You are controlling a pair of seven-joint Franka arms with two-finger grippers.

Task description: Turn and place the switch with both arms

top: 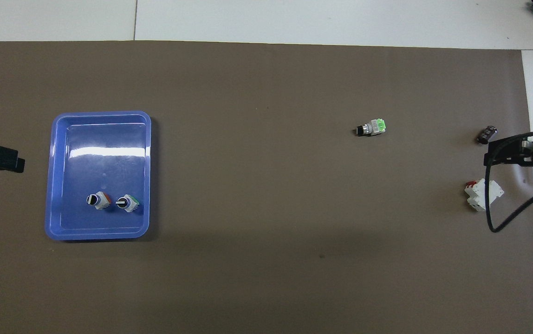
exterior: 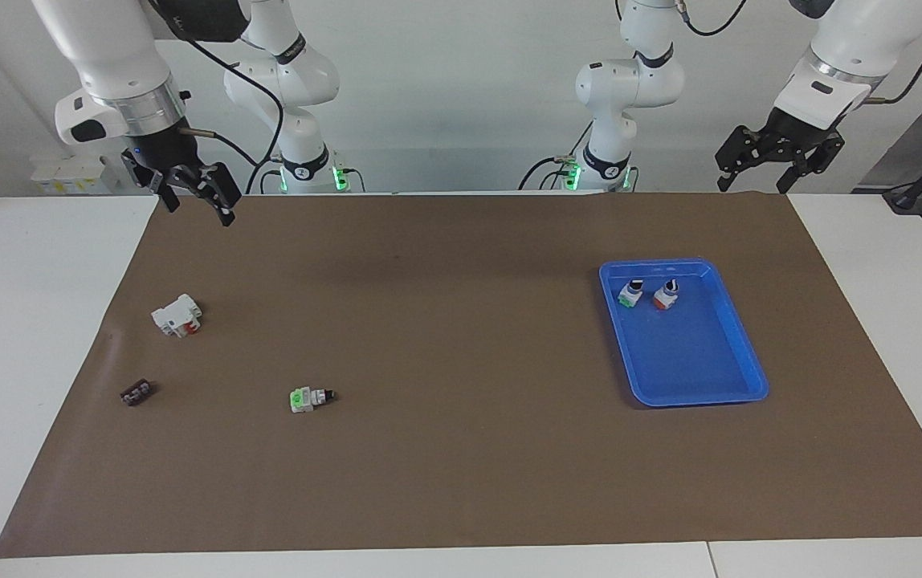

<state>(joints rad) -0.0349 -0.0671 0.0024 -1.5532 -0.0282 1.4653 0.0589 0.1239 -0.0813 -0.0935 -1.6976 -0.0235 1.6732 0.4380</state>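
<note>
The small white-grey switch with green block [exterior: 311, 398] lies on its side on the brown mat, at 5 o'clock from the white boxy part [exterior: 177, 315]. Both the right gripper [exterior: 192, 194] and the left gripper [exterior: 778, 164] hang released, holding nothing. Risk: such a tiny body may roll away under the fingers

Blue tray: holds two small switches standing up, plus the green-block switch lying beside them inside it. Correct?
Not quite. The blue tray does hold two upright switches, but the green-block switch is not in it: it lies on the brown mat, toward the right arm's end of the table. The facing view shows this.
</note>
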